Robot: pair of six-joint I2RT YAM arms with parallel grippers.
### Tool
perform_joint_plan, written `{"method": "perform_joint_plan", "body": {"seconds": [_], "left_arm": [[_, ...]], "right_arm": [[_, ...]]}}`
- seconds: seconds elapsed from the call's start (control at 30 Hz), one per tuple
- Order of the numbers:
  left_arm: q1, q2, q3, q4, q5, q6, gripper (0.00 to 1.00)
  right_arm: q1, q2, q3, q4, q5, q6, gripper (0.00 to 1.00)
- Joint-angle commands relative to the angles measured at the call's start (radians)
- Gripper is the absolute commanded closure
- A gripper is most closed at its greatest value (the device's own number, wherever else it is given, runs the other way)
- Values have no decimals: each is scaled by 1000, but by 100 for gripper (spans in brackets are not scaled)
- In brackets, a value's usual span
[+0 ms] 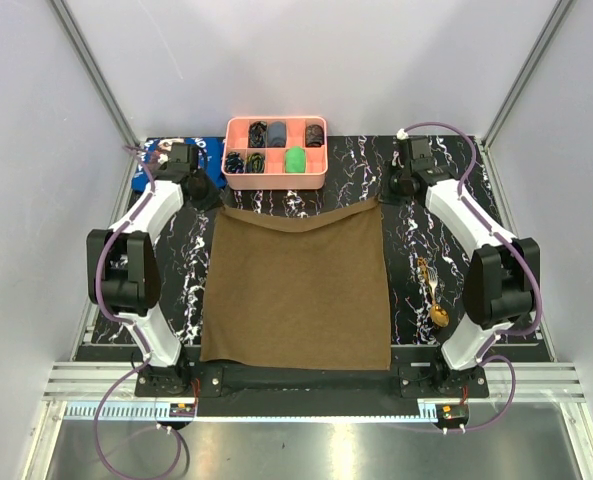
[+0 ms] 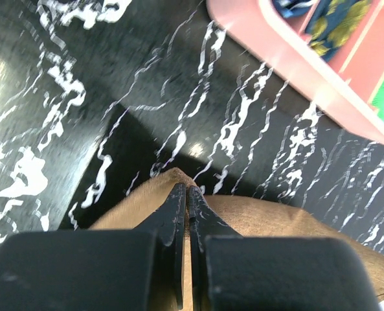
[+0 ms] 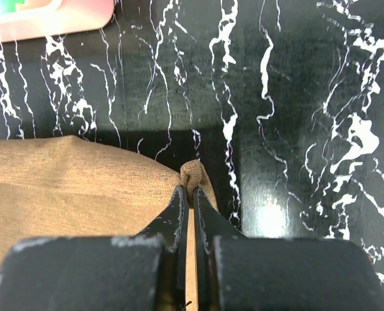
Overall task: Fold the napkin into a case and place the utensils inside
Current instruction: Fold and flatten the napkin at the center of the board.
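Observation:
The olive-brown napkin (image 1: 296, 285) is spread over the middle of the black marbled mat, its far edge held up in the air by both grippers. My left gripper (image 1: 219, 205) is shut on its far left corner; in the left wrist view the fingers (image 2: 186, 189) pinch the cloth (image 2: 269, 220) at its tip. My right gripper (image 1: 381, 200) is shut on the far right corner. The right wrist view shows a small bunch of napkin (image 3: 193, 172) poking out past the closed gripper (image 3: 192, 189). The utensils lie on the mat right of the napkin: a gold-brown spoon (image 1: 438, 314) and a slim fork-like piece (image 1: 426, 272).
A pink compartment tray (image 1: 276, 182) with small dark and green items stands just beyond the napkin's far edge, and its rim shows in both wrist views (image 2: 295, 68) (image 3: 49, 23). A blue cloth (image 1: 156, 152) lies at the far left corner. Frame posts and white walls surround the mat.

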Motion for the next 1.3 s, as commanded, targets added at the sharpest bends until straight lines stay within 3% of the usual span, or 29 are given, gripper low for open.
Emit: {"method": "perform_joint_plan", "body": {"seconds": [0.0,0.33,0.43,0.57,0.7,0.83,0.97,1.27], "left_arm": [[15,17,105,97,38,48,100],[63,95,170,45,91,49,100],[65,66,149,2,102,45,100],[65,-53,77,-82,128,49,100],[63,-221,-108,-119,104,54,100],[66,-322,-187,-110,69,40,100],[71,-273,-112,-82,73,26,100],[109,-8,259,-85,53,-3,100]], "right_arm": [[-28,36,85,65,-27,-33,100],[-40,155,236,5,-68,-55,100],[-40,115,225,-39,-98,-35,100],[-38,-21,75,-87,-186,17,100],[-40,-199,-97,-107,-217,66,100],[-40,-229,-139,-68,-216,89,100],[-43,-134,14,-47,-188,88,100],[-61,173,348,-10,-208,92,100]]}}
